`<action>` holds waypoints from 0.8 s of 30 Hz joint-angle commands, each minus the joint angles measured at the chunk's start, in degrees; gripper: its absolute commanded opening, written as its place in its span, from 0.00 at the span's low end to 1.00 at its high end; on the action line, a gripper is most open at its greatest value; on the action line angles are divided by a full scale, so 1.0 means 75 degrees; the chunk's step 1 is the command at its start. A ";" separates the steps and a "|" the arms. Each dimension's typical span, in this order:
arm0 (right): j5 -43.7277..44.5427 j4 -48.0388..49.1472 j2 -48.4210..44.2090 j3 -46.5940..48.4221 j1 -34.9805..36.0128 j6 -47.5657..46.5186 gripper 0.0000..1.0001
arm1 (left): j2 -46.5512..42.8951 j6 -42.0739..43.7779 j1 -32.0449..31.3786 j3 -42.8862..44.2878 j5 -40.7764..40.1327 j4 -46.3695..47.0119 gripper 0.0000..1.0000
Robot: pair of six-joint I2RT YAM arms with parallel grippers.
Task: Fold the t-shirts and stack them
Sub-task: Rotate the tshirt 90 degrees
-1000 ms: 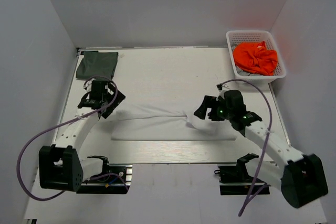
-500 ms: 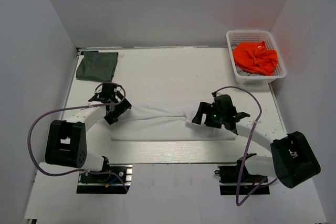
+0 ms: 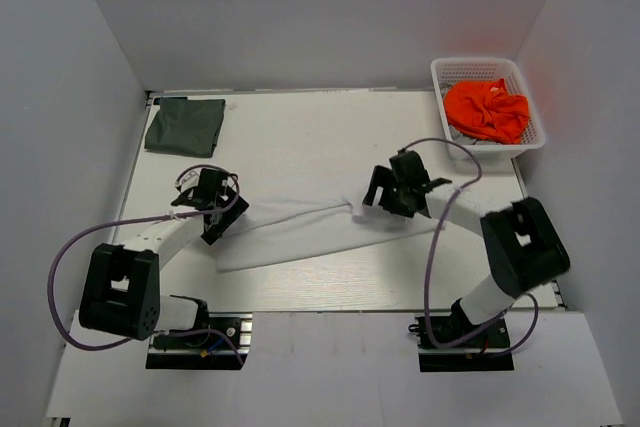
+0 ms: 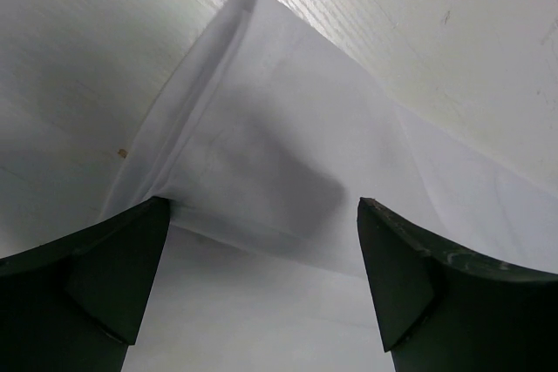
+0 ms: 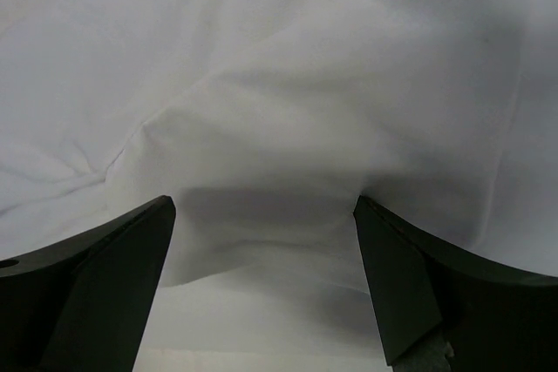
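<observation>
The white t-shirt (image 3: pixel 300 237) lies folded in a long strip across the middle of the table, skewed, with its right end farther back. My left gripper (image 3: pixel 222 217) is over its left end and is open. White cloth (image 4: pixel 288 154) spans the gap between its fingers (image 4: pixel 113 267). My right gripper (image 3: pixel 378 197) is over the shirt's right part, open, with rumpled white cloth (image 5: pixel 288 84) between its fingers (image 5: pixel 410 276). The dark grey-green t-shirt (image 3: pixel 183 125) lies folded at the far left corner.
A white basket (image 3: pixel 478 61) with a bunched orange cloth (image 3: pixel 487 109) stands at the far right corner. White walls close in the table (image 3: pixel 300 137) on three sides. Arm cables loop beside both arms.
My left gripper moved right and nearer, onto the shirt's left end. My right gripper moved left and farther back. The shirt went from a straight strip to a skewed one.
</observation>
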 commanded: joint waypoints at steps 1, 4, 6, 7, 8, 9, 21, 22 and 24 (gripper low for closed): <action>0.1031 -0.0822 0.1309 0.0876 -0.0219 -0.0584 0.90 | 0.0290 -0.0493 -0.0410 -0.0649 0.0436 -0.1162 1.00; 0.0578 -0.0952 0.2889 0.2153 -0.0360 -0.1052 0.90 | 0.0290 -0.0740 -0.1147 -0.0731 0.1032 -0.0636 1.00; 0.0213 -0.1093 0.3267 0.3208 -0.0407 -0.1518 0.90 | 0.0815 -0.1021 -0.1627 -0.0546 0.1036 -0.0634 1.00; 0.0038 -0.1220 0.3814 0.3768 -0.0407 -0.1603 0.90 | 0.1049 -0.1265 -0.2105 -0.0416 0.1036 -0.0982 1.00; -0.0185 -0.1326 0.3981 0.4284 -0.0419 -0.1720 0.90 | 0.1272 -0.1372 -0.2342 -0.0287 0.0955 -0.1137 1.00; -0.0303 -0.1315 0.4157 0.4521 -0.0419 -0.2209 0.90 | 0.1715 -0.1373 -0.2565 -0.0031 0.0954 -0.1219 1.00; -0.1804 -0.2206 0.7040 0.9210 -0.0396 -0.3820 0.90 | 0.3149 -0.2311 -0.5847 0.2138 0.0627 -0.1795 1.00; -0.1804 -0.2113 0.7123 0.9420 -0.0384 -0.3749 0.90 | 0.3149 -0.2311 -0.5999 0.2267 0.0533 -0.1794 1.00; -0.1851 -0.1996 0.7194 0.9515 -0.0361 -0.3563 0.90 | 0.3254 -0.2311 -0.6513 0.2689 0.0358 -0.1887 1.00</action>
